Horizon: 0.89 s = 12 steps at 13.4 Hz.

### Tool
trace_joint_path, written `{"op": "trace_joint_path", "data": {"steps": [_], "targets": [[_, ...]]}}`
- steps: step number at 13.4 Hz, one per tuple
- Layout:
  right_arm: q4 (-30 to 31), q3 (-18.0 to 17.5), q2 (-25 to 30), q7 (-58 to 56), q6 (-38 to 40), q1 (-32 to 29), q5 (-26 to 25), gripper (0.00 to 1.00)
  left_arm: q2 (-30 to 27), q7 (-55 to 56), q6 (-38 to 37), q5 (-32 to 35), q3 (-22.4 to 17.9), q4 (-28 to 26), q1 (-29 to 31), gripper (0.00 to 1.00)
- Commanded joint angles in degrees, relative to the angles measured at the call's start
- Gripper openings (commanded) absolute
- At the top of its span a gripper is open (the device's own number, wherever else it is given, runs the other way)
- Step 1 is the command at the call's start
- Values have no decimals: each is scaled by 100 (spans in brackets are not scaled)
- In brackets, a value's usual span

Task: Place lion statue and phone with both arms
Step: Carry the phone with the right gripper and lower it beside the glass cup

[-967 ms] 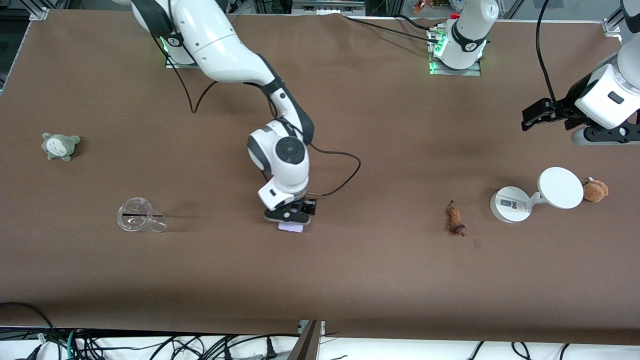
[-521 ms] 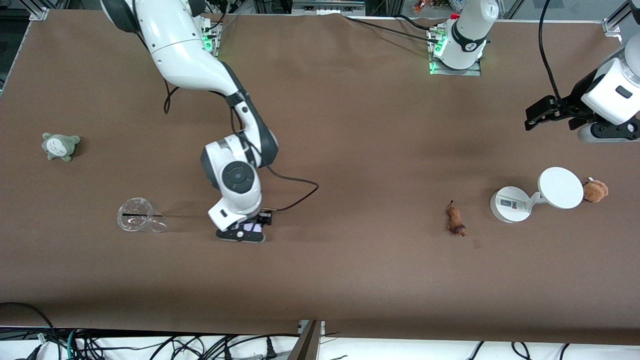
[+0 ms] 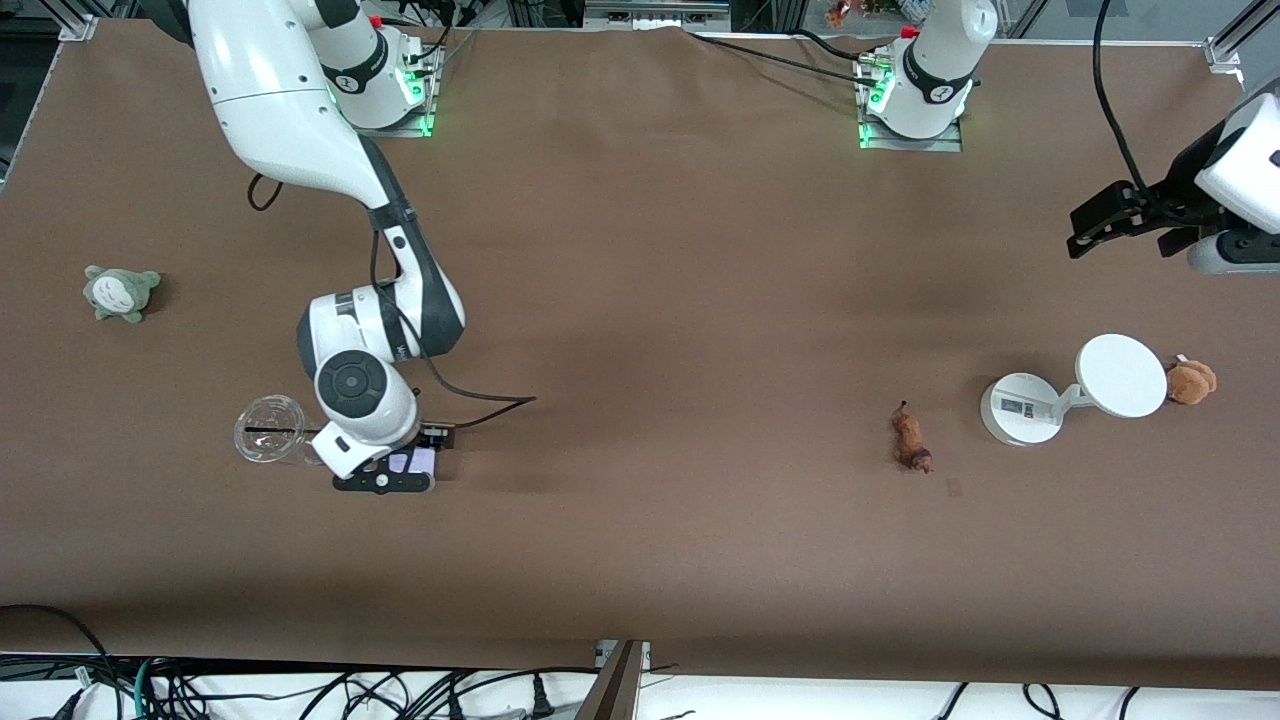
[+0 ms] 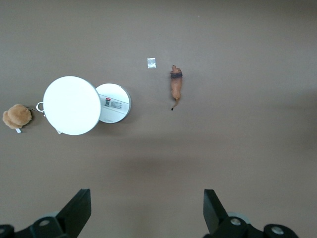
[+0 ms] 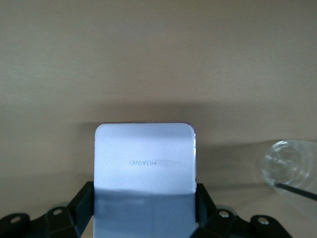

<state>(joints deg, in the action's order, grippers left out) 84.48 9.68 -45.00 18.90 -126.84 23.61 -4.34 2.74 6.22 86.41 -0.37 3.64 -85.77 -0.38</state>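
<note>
Phone (image 5: 143,163) clamped between the right gripper's (image 3: 385,470) fingers, up over the table (image 3: 640,520) just beside a clear cup (image 3: 270,430). Lion statue (image 3: 910,440) lying near a white stand (image 3: 1020,408). Left gripper (image 4: 146,213) spread wide, empty, high over the table's left-arm end.

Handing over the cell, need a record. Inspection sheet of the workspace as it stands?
Surface: brown table cover, small pale scrap by the lion.
Job's things: phone in the right hand; lion statue lying loose beside the white round-disc stand.
Clutter: clear cup, grey plush, brown plush.
Hands: right hand shut on the phone beside the cup; left hand open, waiting above the stand.
Cables: black leads along both arms; bundle under the table's near edge.
Surroundings: metal rails and equipment past the far edge.
</note>
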Motion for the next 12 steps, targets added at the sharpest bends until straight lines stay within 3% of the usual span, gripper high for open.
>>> {"op": "trace_joint_path", "data": {"steps": [1,12], "targets": [[534,-80,246,-202,-358,-163,91,49,121,-77,-63,142,40,201,-41,100],[807,-89,246,-502,-649,-489,293,51,121,-85,-80,142,49,192,-41,100]]}}
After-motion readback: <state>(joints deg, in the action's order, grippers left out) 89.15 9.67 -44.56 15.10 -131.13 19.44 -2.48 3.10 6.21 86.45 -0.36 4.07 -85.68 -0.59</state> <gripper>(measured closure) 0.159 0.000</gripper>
